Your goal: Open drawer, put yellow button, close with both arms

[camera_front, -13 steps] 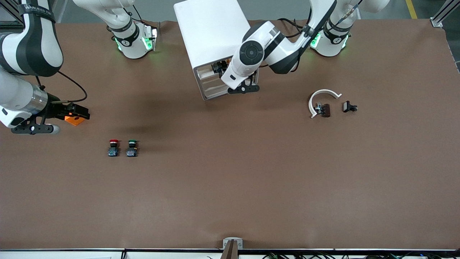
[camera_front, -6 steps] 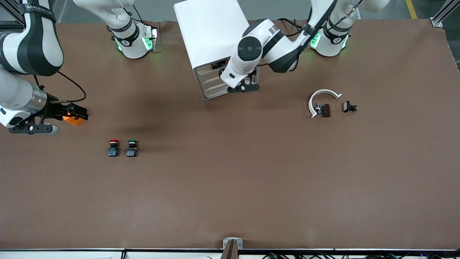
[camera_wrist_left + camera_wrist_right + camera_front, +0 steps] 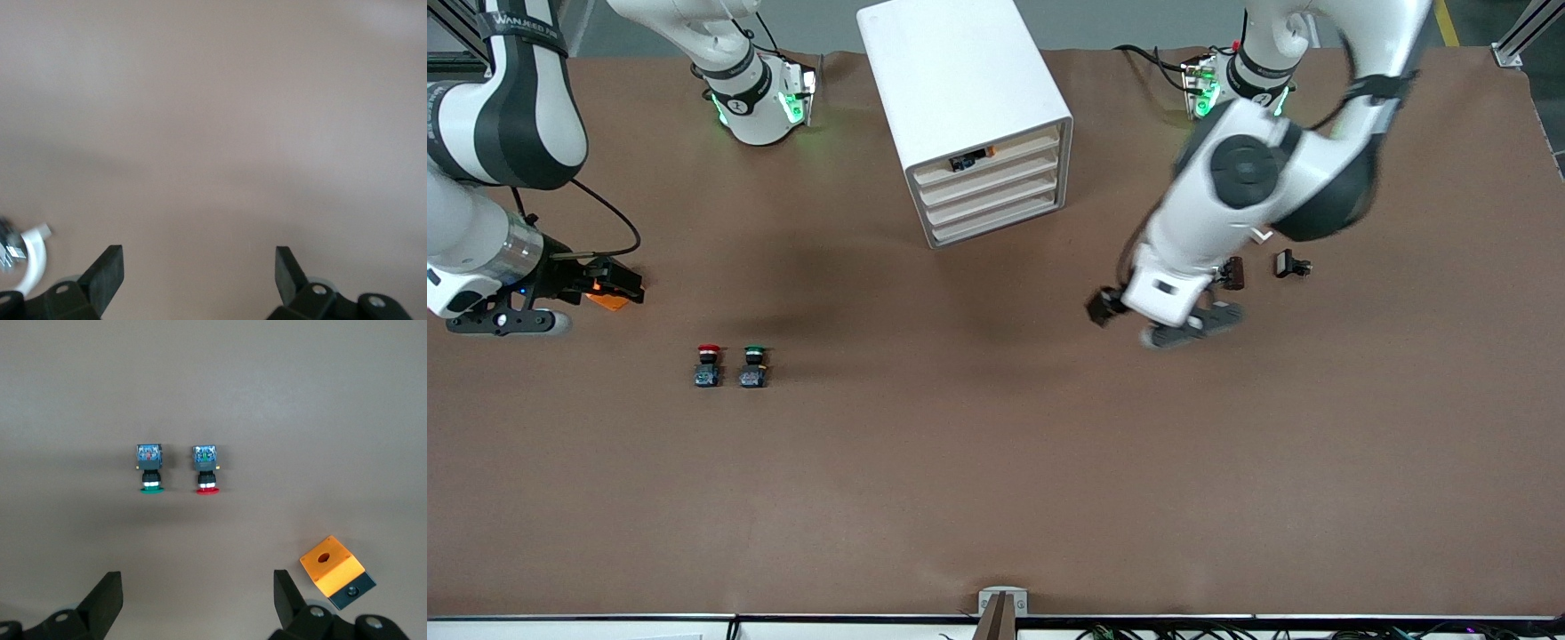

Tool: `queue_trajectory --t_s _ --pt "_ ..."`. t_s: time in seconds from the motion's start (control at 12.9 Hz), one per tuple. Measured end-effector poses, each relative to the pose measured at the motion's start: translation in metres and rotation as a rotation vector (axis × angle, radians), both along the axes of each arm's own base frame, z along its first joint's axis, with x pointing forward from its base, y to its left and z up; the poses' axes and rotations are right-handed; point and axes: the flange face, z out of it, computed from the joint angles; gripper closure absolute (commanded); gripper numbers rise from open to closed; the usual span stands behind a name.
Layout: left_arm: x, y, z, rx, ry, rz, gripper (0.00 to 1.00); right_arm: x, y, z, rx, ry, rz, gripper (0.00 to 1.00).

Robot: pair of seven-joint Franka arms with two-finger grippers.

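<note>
Both grippers wide open, holding nothing

Left gripper (image 3: 199, 270) hung over bare table (image 3: 996, 462), white ring (image 3: 30, 261) just beside; right gripper (image 3: 197, 597) over orange box (image 3: 333, 571), red/green buttons (image 3: 178, 469) nearby.

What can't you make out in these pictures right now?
- Front view: the yellow button in the drawer is too small to confirm; only a sliver shows.
- Front view: the left arm covers most of the white ring beside the dark part.
- Left wrist view: ring blurred and cut off.
</note>
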Motion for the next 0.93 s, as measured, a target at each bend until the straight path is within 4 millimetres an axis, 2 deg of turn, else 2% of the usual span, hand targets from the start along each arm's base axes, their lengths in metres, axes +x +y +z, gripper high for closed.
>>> queue_trajectory --t_s 0.08,0.23,0.39,0.54,0.7,0.78,0.93 --pt "0.015 0.026 0.020 0.005 -0.014 0.027 0.00 0.001 -0.002 0.001 -0.001 -0.008 -0.003 0.00" --pt "0.039 0.092 0.055 0.032 -0.008 0.093 0.00 0.002 -0.010 0.006 -0.002 -0.023 -0.017 0.00" --pt "0.049 0.157 0.086 0.064 0.020 0.014 0.00 0.004 -0.018 0.021 -0.003 -0.044 -0.030 0.00" --pt "0.045 0.205 0.116 0.087 0.036 -0.058 0.00 0.007 -0.025 0.047 -0.005 -0.064 -0.041 0.00" --pt "0.032 0.250 0.140 0.106 0.056 -0.068 0.00 0.011 -0.028 0.074 -0.008 -0.101 -0.045 0.00" --pt "0.023 0.264 0.148 0.115 0.082 -0.085 0.00 0.013 -0.028 0.085 -0.009 -0.120 -0.045 0.00" --pt "0.007 0.281 0.159 0.125 0.123 -0.146 0.00 0.016 -0.028 0.103 -0.012 -0.149 -0.045 0.00"
